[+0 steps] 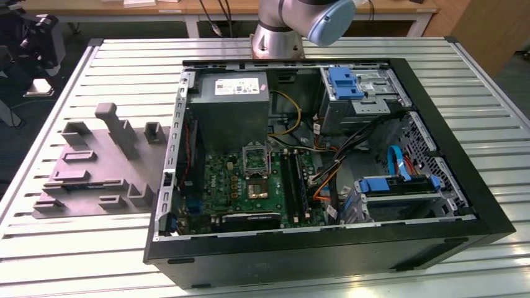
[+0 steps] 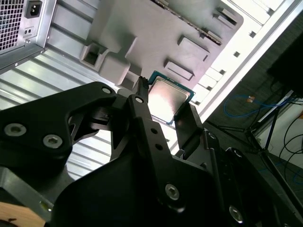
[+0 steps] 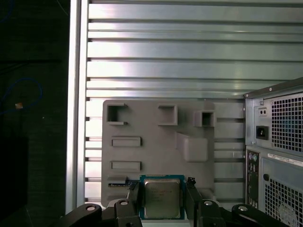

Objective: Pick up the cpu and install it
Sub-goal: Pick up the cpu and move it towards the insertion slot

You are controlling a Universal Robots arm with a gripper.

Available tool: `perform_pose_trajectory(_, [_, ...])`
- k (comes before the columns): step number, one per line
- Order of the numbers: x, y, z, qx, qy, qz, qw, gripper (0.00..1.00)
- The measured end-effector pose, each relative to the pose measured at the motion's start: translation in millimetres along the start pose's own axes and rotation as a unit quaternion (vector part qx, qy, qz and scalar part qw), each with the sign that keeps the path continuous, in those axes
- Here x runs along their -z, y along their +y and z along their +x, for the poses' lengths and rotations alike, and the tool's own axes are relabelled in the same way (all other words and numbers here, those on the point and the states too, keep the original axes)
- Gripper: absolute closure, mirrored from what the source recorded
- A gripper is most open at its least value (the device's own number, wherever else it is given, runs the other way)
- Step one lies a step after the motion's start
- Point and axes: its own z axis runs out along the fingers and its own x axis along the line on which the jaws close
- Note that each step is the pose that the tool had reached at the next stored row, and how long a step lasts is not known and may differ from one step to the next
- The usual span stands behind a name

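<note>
Black two-fingered hand (image 3: 162,195) clamped on the small, silvery-topped square cpu (image 3: 161,197), fingers (image 3: 190,191) pinching opposite edges in both wrist views! Its near edge shows between the fingers. Below: grey plastic fixture plate (image 3: 156,137) on the ribbed metal tabletop (image 3: 189,52). The exterior view adds the open black computer case (image 1: 331,254), plate at its nine o'clock, grey arm (image 1: 290,25) cropped at twelve.

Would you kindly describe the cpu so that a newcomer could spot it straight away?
Find the grey fixture plate on the slatted table beside the computer case. In the first wrist view the gripper hangs above it, with the cpu clamped between its jaws. It is a small flat square whose shiny pale metal top and green rim differ from the plate's matt grey blocks.
</note>
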Motion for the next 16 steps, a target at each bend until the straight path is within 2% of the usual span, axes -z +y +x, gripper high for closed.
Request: perform_pose_trajectory(16, [0.0,0.0,-4.1,0.0,0.0,0.0,1.0,0.53])
